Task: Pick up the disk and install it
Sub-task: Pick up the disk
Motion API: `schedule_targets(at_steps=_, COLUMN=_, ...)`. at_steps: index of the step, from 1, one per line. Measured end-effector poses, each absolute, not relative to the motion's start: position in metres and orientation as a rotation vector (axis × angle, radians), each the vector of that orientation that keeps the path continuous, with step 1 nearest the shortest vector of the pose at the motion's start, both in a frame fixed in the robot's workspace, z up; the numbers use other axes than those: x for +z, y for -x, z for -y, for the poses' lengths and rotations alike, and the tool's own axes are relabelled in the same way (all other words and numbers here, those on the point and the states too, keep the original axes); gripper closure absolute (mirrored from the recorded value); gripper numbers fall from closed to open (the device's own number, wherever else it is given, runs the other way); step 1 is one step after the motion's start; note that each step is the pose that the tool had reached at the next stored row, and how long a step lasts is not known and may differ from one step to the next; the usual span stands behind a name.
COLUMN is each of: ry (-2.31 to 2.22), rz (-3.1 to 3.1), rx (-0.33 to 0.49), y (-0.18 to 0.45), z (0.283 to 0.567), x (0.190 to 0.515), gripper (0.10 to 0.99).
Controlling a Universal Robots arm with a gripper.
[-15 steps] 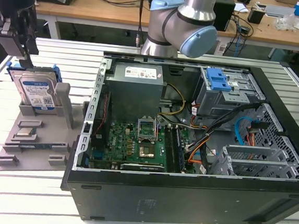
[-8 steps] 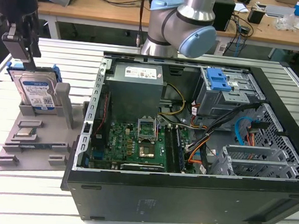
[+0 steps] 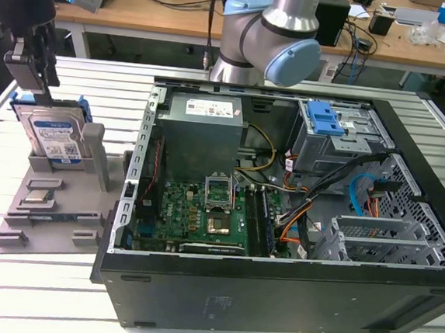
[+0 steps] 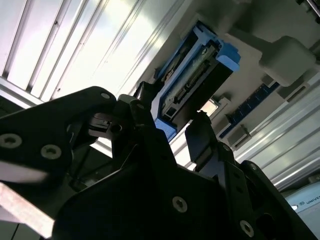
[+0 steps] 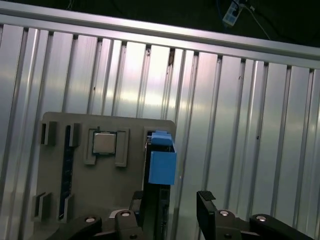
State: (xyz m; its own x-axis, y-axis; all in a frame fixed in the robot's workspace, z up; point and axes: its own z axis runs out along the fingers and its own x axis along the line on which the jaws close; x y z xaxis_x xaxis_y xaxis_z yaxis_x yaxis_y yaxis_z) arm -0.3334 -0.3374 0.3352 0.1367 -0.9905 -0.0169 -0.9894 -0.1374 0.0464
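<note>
The disk [image 3: 54,132], a silver drive with a white-and-blue label in a blue carrier bracket, stands upright on its edge in a slot of the grey tray [image 3: 46,217] at the exterior view's left. My gripper [image 3: 36,88] hangs right over its upper edge. In both wrist views the disk [image 4: 192,82] [image 5: 161,170] is seen edge-on, running in between the two black fingers. The gripper [image 5: 170,202] [image 4: 172,125] is open. One finger sits close beside the disk, and a gap shows on the other side.
An open computer case [image 3: 274,288] lies at the exterior view's right of the tray, with a grey drive cage and its blue latch [image 3: 324,117] at the back. The arm's base [image 3: 269,38] stands behind the case. A small chip [image 5: 104,142] rests in the tray [image 5: 55,125].
</note>
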Motion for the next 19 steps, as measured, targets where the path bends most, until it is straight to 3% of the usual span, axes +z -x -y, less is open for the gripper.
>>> schedule_targets(at_steps=7, ry=-2.375, rz=2.011, rx=-0.062, y=0.340, z=0.347, x=0.334, gripper=0.545)
schedule_targets(at_steps=19, ry=-2.414, rz=1.964, rx=-0.060, y=0.347, z=0.347, x=0.304, gripper=0.545)
